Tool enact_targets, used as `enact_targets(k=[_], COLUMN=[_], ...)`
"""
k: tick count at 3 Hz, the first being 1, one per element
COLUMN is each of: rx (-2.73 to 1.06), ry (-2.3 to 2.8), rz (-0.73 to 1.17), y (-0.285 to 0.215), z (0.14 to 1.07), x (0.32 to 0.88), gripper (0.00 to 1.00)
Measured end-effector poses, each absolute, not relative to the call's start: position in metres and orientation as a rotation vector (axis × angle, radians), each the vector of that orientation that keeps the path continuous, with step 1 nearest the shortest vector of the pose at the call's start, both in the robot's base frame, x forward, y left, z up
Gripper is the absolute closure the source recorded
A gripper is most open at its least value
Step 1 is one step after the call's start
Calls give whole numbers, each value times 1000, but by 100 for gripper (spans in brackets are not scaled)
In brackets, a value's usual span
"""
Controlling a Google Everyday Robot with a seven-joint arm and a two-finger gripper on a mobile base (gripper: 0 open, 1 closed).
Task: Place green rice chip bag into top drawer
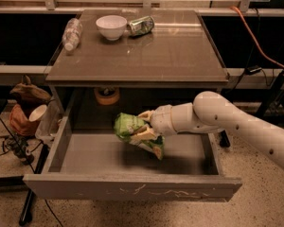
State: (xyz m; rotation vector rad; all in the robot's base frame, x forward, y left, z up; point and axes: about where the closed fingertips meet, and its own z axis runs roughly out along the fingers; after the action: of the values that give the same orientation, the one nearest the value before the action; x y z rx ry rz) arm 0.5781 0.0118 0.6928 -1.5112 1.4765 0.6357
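Observation:
The green rice chip bag [130,128] is a crinkly light-green pouch held above the inside of the open top drawer [132,187], near the drawer's middle and toward its back. My gripper [143,126] reaches in from the right on a white arm and is shut on the bag, with one finger above it and one across its lower side. The bag's lower end hangs down to the right, just over the drawer floor [99,154]. The drawer is pulled out under the table, and its front panel is scratched white.
On the tabletop [170,51] stand a white bowl [110,26], a dented green can [142,25] lying on its side and a clear plastic bottle [71,34] at the left edge. A roll of tape [107,95] sits in the drawer, at its back left. A brown bag [23,103] is on the floor left.

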Motion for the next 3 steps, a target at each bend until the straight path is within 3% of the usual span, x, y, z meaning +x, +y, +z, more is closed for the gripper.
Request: enact_targets(k=[2,3], rx=[-1550,-1550], ry=[1504,1504], rz=[633,633], y=[13,13], z=[682,682], x=[572,572], gripper=[100,82])
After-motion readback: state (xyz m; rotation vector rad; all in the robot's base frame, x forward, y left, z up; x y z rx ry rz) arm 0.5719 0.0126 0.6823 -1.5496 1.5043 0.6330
